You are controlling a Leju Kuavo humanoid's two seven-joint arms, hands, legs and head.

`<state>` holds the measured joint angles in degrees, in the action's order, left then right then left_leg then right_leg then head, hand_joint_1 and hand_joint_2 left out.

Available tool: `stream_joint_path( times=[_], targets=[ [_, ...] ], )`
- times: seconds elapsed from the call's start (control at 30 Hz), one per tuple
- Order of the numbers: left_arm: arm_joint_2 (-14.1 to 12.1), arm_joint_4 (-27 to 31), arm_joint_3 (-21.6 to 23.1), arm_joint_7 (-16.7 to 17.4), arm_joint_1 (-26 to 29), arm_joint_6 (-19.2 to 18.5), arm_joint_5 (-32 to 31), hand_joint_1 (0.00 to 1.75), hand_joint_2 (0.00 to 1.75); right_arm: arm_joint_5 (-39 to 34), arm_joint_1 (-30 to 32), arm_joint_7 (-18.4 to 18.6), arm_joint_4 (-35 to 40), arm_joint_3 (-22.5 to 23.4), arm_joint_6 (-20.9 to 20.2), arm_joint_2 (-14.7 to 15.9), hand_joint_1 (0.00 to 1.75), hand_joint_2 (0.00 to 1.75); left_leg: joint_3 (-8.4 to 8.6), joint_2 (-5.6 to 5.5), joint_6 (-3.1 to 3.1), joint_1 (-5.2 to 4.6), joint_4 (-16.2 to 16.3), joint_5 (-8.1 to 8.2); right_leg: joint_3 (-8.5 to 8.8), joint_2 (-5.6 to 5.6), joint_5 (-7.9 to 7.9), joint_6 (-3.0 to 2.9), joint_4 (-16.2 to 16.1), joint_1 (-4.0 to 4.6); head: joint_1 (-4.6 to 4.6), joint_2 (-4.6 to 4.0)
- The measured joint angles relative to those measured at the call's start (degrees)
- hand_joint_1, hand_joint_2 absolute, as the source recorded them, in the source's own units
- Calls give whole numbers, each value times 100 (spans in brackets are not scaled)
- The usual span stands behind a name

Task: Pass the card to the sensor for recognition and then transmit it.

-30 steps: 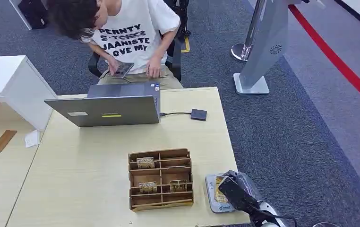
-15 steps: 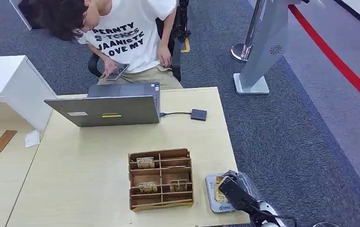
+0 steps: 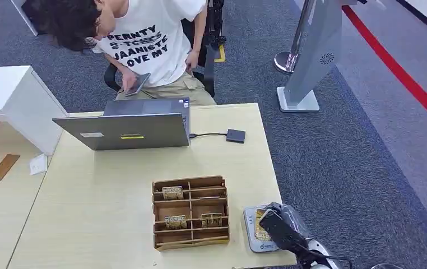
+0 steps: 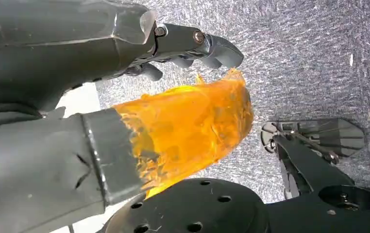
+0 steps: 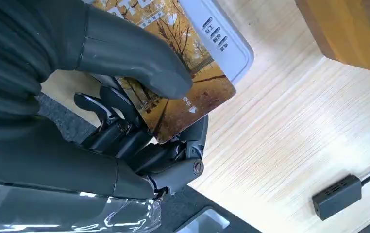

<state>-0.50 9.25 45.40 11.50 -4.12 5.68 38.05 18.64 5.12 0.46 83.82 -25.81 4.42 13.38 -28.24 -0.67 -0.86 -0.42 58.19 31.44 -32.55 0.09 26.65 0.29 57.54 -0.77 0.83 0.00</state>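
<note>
Light wooden table [image 3: 110, 196]: carries every item below; the right hand works over its near right corner. Person [image 3: 144, 39] seated at the far side, well beyond the hand, holding a phone [image 3: 137, 84]. Grey laptop [image 3: 124, 129], open, far from the hand, lid back toward the robot. Wooden card rack [image 3: 190, 212], divided into compartments with several cards upright in them, just beside the hand on its left. Sensor [image 3: 251, 230], a flat grey-white reader pad, directly beneath the hand. Small black hub [image 3: 235, 135] on a cable, beyond the hand near the laptop. Right hand [image 5: 139, 111]: thumb on top, dark fingers below, pinching the card [image 5: 183, 97], an autumn-tree print, held over the sensor. Left hand [image 4: 173, 97]: above grey carpet; its fingers hold nothing.
</note>
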Motion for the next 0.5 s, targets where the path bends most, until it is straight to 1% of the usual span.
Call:
stream_joint_path(
  times=[0.5],
  targets=[
    [0, 0, 31, -2, 0, 24, 24, 0, 0, 0, 6, 0, 2, -2, 7, 0, 175, 175, 0, 0, 0, 0, 0, 0, 0, 0, 0, 0, 0, 0, 0, 0]
  ],
)
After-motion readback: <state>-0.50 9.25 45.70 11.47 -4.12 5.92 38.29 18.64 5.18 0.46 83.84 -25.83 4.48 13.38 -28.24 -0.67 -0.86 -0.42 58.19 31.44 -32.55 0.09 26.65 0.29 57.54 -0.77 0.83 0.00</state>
